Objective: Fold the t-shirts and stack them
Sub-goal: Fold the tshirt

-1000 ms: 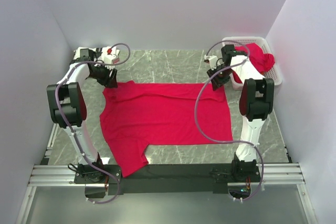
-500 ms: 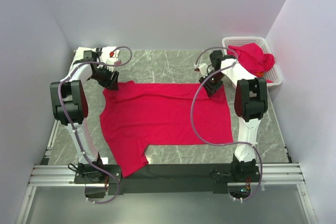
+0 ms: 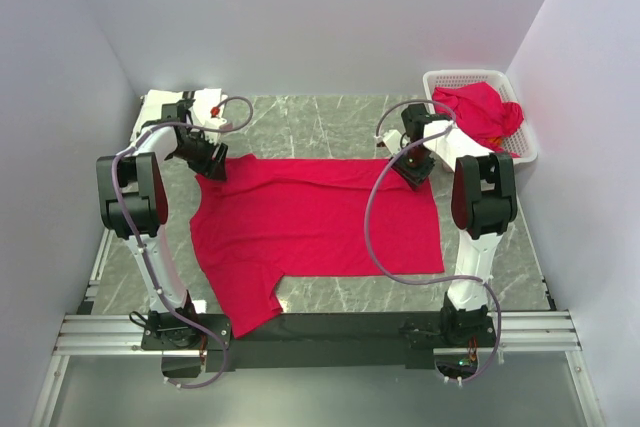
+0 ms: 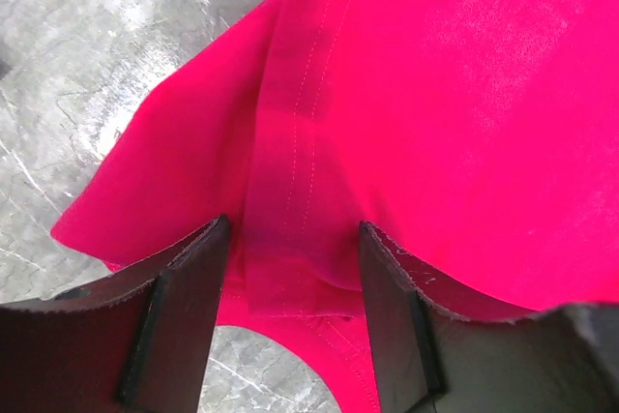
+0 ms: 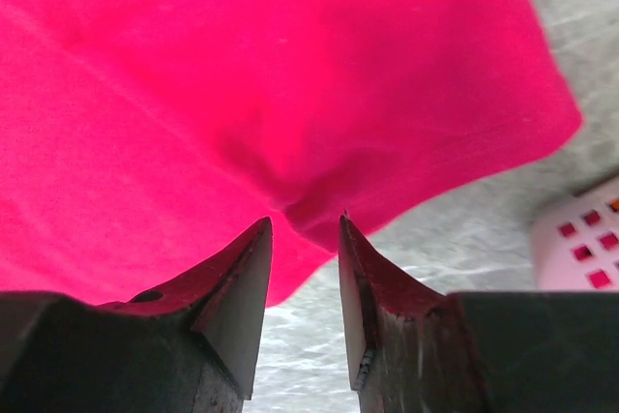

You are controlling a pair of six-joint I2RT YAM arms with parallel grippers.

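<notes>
A bright red t-shirt (image 3: 315, 222) lies spread flat on the marble table. My left gripper (image 3: 210, 162) is at its far left corner. In the left wrist view it (image 4: 295, 229) is open, with a stitched hem fold of the red cloth (image 4: 290, 142) lying between the jaws, unpinched. My right gripper (image 3: 415, 169) is at the shirt's far right corner. In the right wrist view it (image 5: 305, 224) is open with a narrow gap, and a puckered ridge of red cloth (image 5: 290, 94) sits just past the fingertips. The white patterned t-shirt lies behind my left gripper.
A white lattice basket (image 3: 436, 79) stands at the far right corner with another red t-shirt (image 3: 485, 112) heaped in it; its corner shows in the right wrist view (image 5: 580, 249). Grey walls close in on three sides. The arm rail runs along the near edge.
My right gripper has shifted slightly along the shirt's far right corner, left and then back, and its cable loop has swung. My left gripper has stayed at the far left corner.
</notes>
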